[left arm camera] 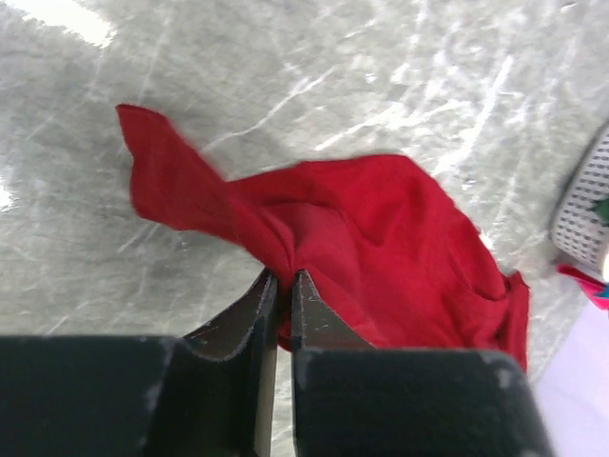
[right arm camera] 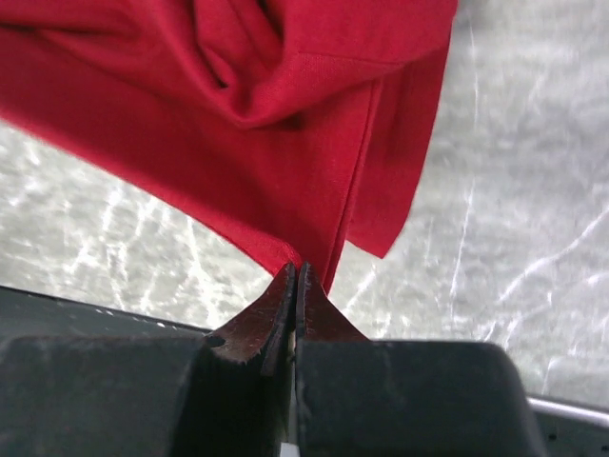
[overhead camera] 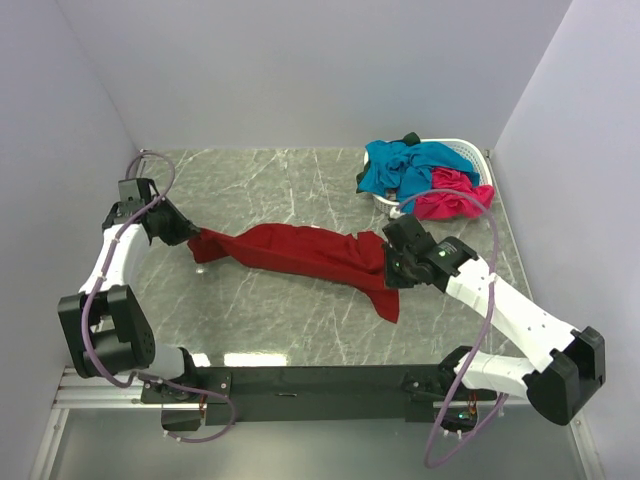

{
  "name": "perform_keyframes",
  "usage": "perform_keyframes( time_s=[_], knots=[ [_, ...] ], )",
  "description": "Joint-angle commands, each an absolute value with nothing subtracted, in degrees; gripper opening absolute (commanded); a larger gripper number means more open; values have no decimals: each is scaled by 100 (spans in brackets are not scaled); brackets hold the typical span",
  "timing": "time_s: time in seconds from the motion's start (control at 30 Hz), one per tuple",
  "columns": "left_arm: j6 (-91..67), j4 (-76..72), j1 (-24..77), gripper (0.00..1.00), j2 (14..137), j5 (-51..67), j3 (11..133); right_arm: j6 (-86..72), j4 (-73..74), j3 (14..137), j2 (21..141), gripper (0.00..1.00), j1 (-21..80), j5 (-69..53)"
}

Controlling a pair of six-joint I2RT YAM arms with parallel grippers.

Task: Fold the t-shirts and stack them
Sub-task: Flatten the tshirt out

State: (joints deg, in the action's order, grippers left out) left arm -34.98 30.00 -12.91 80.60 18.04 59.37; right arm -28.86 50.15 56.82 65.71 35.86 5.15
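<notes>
- The red shirt (overhead camera: 300, 252) is held bunched in a twisted band across the middle of the desk (overhead camera: 260, 185), stretched between both hands. The teal shirt (overhead camera: 400, 168) and pink shirt (overhead camera: 445, 205) are heaped in and over the basket (overhead camera: 470, 152) at the far right corner.
- The left hand (left arm camera: 283, 278) is closed on a gathered fold at the shirt's left end. Little cloth is caught at the tips, so a slip is judged likely if the pull is sharpened.
- The right hand (right arm camera: 293, 271) is shut on the hem at the shirt's right end, right at its edge. The hem could be drawn out by the same pull.
- As the cloth is twisted rather than flat, wrinkles would probably be trapped by any fold made now.
- Open desk is seen beyond the shirt, with a narrower strip before the near edge. A tail dragged nearward could be pulled over that edge.
- Room is tightest at the right, where the pink shirt hangs over the basket rim near the right hand and could be snagged.
</notes>
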Motion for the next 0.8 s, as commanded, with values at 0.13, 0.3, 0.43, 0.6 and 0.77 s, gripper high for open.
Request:
perform_keyframes(
  time_s=[0.13, 0.3, 0.43, 0.6, 0.77],
  knots=[
    [-3024, 3383, -1292, 37, 8227, 1048, 6143, -3278, 5238, 5353, 6144, 0, 3586, 694],
    [-2927, 3542, -1292, 49, 7876, 484, 6205, -3489, 5054, 5256, 6144, 0, 3577, 519],
    [-3137, 3507, -1004, 50, 7629, 571, 5960, -3463, 4948, 5273, 6258, 0, 3577, 457],
    [-3576, 3349, -563, 53, 7585, 676, 5274, -3340, 4913, 5484, 6495, 0, 3586, 431],
    [-3691, 3147, -571, 54, 7610, 606, 5176, -3296, 4782, 5520, 6618, 0, 3586, 317]
  ],
)
